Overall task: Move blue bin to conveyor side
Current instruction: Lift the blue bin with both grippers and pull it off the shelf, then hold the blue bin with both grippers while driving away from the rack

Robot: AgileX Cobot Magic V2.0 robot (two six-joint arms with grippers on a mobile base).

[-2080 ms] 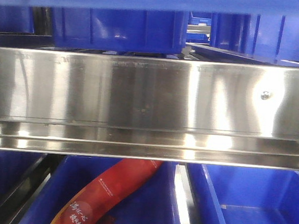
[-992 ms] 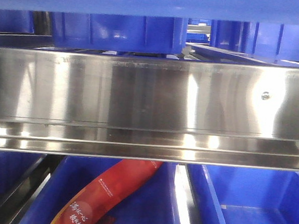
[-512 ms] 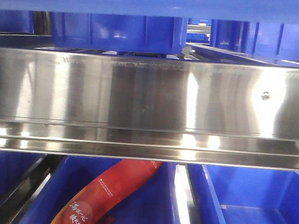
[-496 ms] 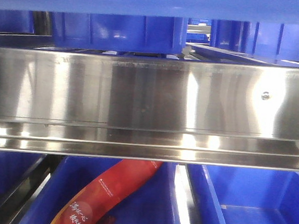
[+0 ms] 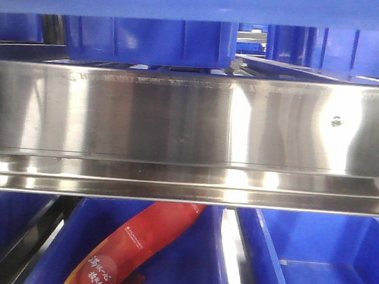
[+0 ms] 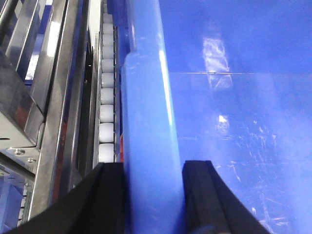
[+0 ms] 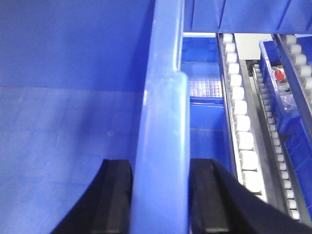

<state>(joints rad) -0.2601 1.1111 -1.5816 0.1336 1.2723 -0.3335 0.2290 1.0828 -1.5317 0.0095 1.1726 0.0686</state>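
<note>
Gripping the blue bin (image 6: pixel 146 97) by its thick rim, our left gripper (image 6: pixel 152 195) and right gripper (image 7: pixel 163 200) each clamp one wall. Roller tracks (image 7: pixel 241 131) flank it left and right. We judge it stiff, glossy, slippery.

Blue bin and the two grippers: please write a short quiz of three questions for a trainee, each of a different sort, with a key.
1. True or false: the left gripper has one finger on each side of the rim of the blue bin.
2. Choose one. In the front view, what lies in the lower bin under the stainless-steel rail?
A) a red packet
B) a green bottle
C) a white cup
3. Fill the gap: in the right wrist view, the right gripper clamps the bin's rim, and beside the bin runs a row of white ____.

Key: 1 true; 2 A; 3 rollers.
</note>
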